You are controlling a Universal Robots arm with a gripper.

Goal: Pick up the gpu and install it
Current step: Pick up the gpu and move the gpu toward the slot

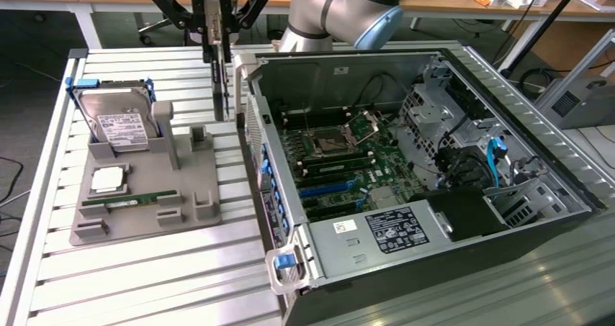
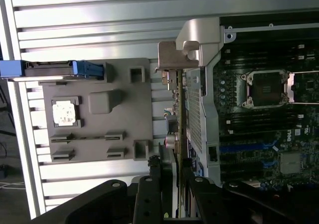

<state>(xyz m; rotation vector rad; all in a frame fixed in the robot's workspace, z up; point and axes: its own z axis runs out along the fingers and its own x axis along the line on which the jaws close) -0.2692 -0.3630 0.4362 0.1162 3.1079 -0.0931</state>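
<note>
nearest in the exterior view is the slatted table (image 1: 144,283), with the open case (image 1: 327,78) lying on it to the exterior view's right. at the case's near end sits the psu (image 1: 384,232) with its white label, and a blue latch (image 1: 284,260) at the near left corner. beyond the psu lies the motherboard (image 1: 356,160), its cpu socket (image 1: 332,140) open.

on the exterior view's left, beside the case, a grey tray (image 1: 154,175) rests on the table. a green memory stick (image 1: 129,198) lies across its near part, and a cpu (image 1: 108,178) just behind that. at the tray's far end a hard drive (image 1: 120,121) leans in a blue frame.

farther back, the gpu (image 1: 222,88) hangs upright and edge-on in the air, in the gap between the tray's far right corner and the case's left wall, close to that wall. the gripper (image 1: 217,34) is above it, pinching the card's upper part between its black fingers. in the wrist view the gripper (image 2: 172,184) clamps the thin card (image 2: 178,129) from both sides, a finger (image 2: 149,184) flat against it, and the silvery bracket (image 2: 169,59) at the card's free end sits beside the case's corner; whether they touch i cannot tell.

behind the gripper the arm (image 1: 341,13) rises at the case's far side.
</note>
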